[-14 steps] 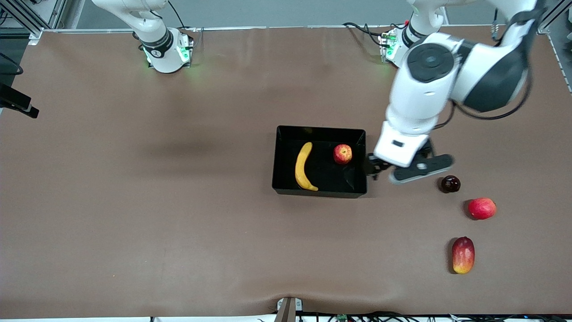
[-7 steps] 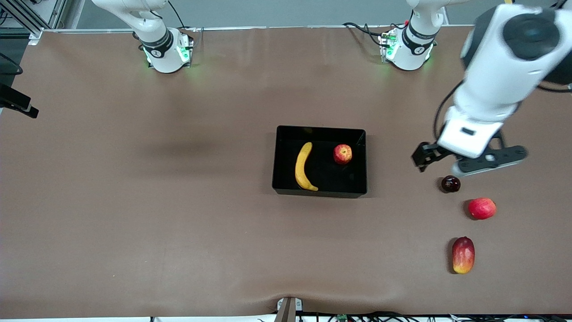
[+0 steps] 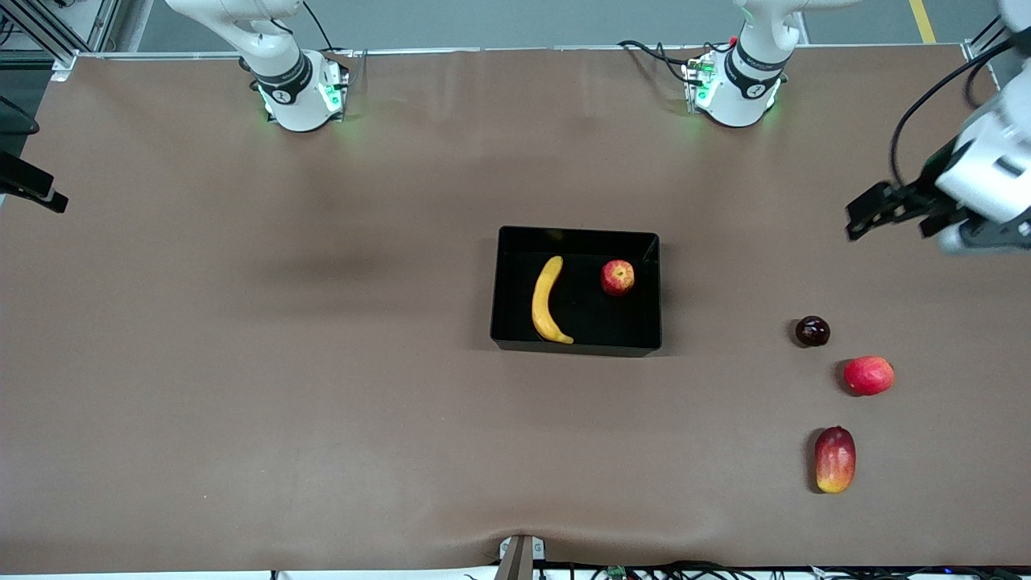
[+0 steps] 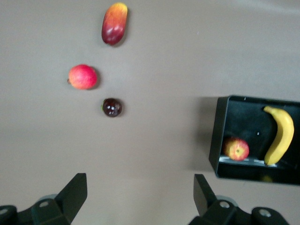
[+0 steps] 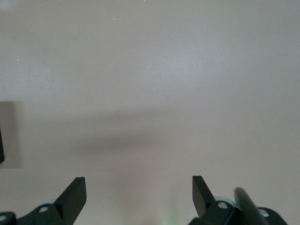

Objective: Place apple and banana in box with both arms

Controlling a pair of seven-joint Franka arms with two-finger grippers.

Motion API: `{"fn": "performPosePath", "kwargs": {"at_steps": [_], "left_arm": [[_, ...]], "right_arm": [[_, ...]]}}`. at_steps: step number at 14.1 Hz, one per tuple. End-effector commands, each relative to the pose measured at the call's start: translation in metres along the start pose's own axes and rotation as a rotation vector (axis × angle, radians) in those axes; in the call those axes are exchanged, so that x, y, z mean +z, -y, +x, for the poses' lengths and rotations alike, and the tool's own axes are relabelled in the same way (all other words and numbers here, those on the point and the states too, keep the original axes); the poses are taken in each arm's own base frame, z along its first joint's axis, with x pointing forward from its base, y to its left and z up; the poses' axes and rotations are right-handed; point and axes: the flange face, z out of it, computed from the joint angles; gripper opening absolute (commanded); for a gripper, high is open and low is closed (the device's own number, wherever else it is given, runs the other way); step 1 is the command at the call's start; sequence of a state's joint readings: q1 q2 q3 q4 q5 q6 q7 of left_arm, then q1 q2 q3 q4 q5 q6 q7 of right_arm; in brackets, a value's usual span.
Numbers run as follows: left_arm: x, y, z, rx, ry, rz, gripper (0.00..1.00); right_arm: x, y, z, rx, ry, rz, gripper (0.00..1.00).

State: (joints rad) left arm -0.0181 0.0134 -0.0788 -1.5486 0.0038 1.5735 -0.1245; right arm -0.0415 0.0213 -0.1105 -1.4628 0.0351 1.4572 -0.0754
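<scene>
I find the curved yellow banana (image 3: 548,300) and streaked red apple (image 3: 618,277) resting in the black plastic box (image 3: 577,347); left gripper (image 4: 138,199) and right gripper (image 5: 139,196) hang with fingers spread, empty, over bare brown surface (image 3: 322,403).

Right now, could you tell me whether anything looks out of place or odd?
Nothing stands out. The apple and banana lie apart inside the box, which sits square and undamaged; nothing is spilled.

left gripper (image 3: 866,216) hanging spread wide over the table's left-arm edge | right gripper (image 5: 138,197) gaping, raised over bare tabletop
</scene>
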Motion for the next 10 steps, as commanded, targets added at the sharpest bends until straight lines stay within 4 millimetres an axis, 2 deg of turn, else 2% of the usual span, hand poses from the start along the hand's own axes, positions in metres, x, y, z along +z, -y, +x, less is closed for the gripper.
{"fn": "performPosePath", "kwargs": {"at_steps": [1,4,5,10], "left_arm": [[-0.008,-0.001,-0.038,0.032,0.006,-0.007,1.0],[-0.014,0.004,-0.065,0.025,-0.023,-0.004,1.0],[-0.018,0.004,-0.068,0.027,-0.031,-0.003,1.0],[-0.031,0.009,-0.064,0.042,-0.051,-0.002,1.0]], "right_arm": [[-0.006,-0.004,-0.006,-0.002,-0.012,0.015,1.0],[-0.006,-0.004,-0.006,-0.002,-0.012,0.015,1.0],[-0.006,-0.004,-0.006,-0.002,-0.012,0.015,1.0],[-0.006,-0.004,-0.006,-0.002,-0.012,0.015,1.0]]}}
